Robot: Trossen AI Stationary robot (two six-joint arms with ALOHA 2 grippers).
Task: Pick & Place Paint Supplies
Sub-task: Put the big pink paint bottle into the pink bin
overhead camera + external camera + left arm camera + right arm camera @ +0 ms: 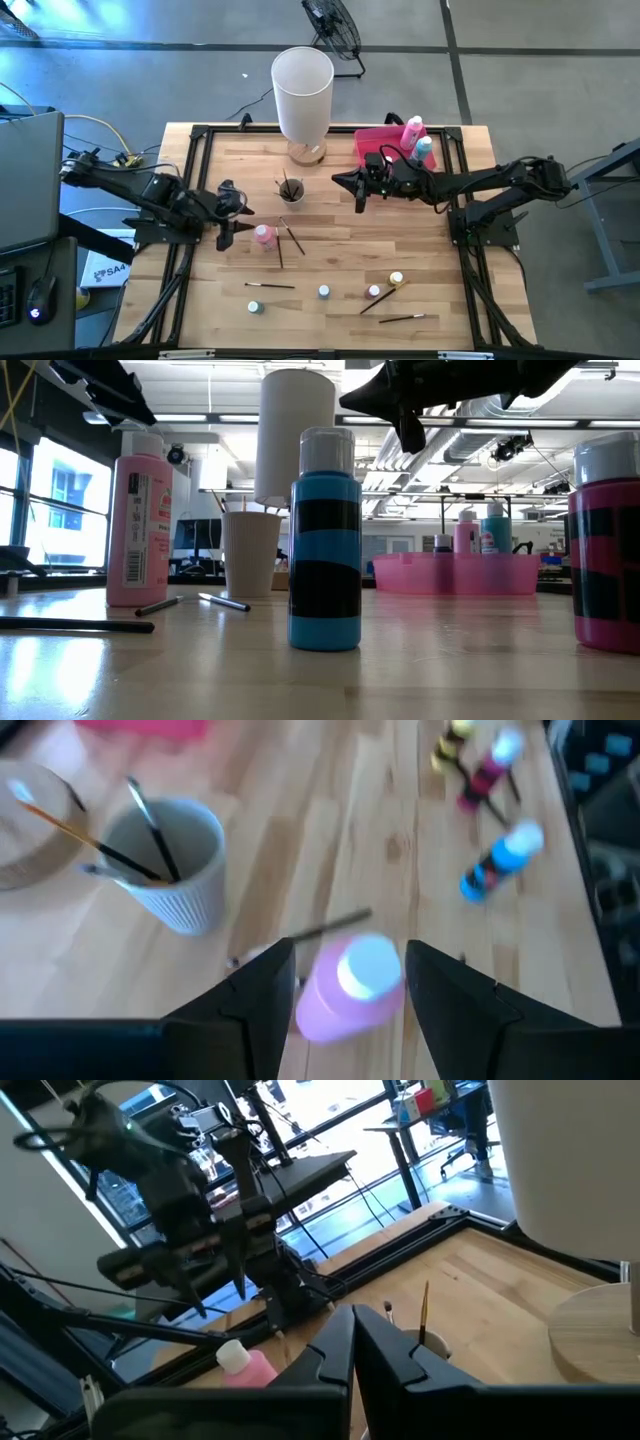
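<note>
Wooden tabletop [340,255], paint supplies scattered across it.
Left end effector [233,231] partly open, still short of the upright pink bottle [264,236] beside the cup [291,190]; right end effector [361,195] pressed together, empty, above the tabletop.

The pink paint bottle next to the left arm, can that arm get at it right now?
Probably yes. The left tool hangs partly open above and to one side of the pink paint bottle, slanted toward its white cap, and nothing stands between them. The cup of brushes stands clear of it.
</note>
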